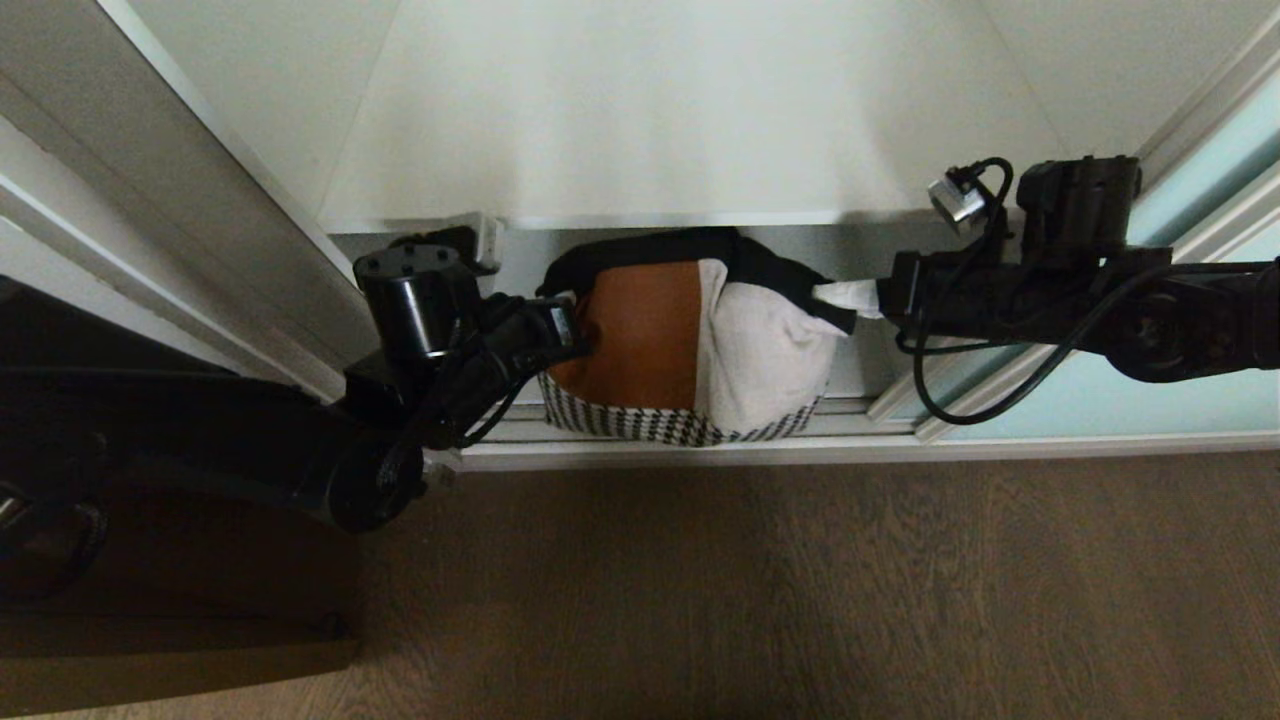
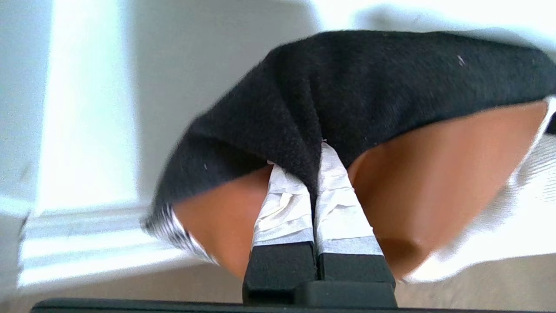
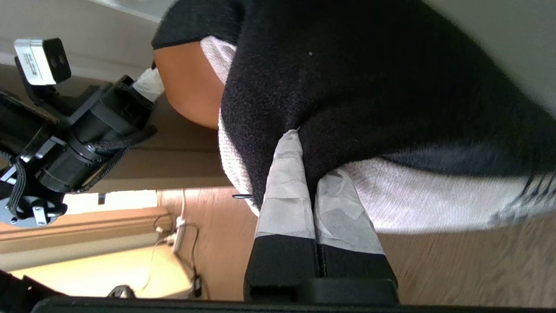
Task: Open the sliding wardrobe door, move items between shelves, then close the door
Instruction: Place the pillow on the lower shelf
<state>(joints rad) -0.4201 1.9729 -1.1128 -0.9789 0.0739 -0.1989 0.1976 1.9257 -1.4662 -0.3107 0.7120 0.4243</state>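
Note:
A soft bundle (image 1: 690, 340), black with orange and white parts, hangs between my two grippers, below the front edge of the white shelf (image 1: 680, 110). A black-and-white houndstooth edge (image 1: 640, 425) shows under it, just above the wardrobe's bottom rail. My left gripper (image 1: 575, 335) is shut on a black fold at the bundle's left end (image 2: 310, 174). Shut as well, my right gripper (image 1: 850, 297) pinches black fabric at the bundle's right end (image 3: 310, 161). The sliding wardrobe door (image 1: 1100, 400), frosted aqua glass, stands slid to the right behind my right arm.
The off-white wardrobe side post (image 1: 150, 200) runs along the left, close to my left arm. Wooden floor (image 1: 800, 580) lies in front of the bottom rail (image 1: 860, 450). A dark brown block (image 1: 150, 650) sits at the lower left. Cables (image 3: 178, 226) lie on the floor.

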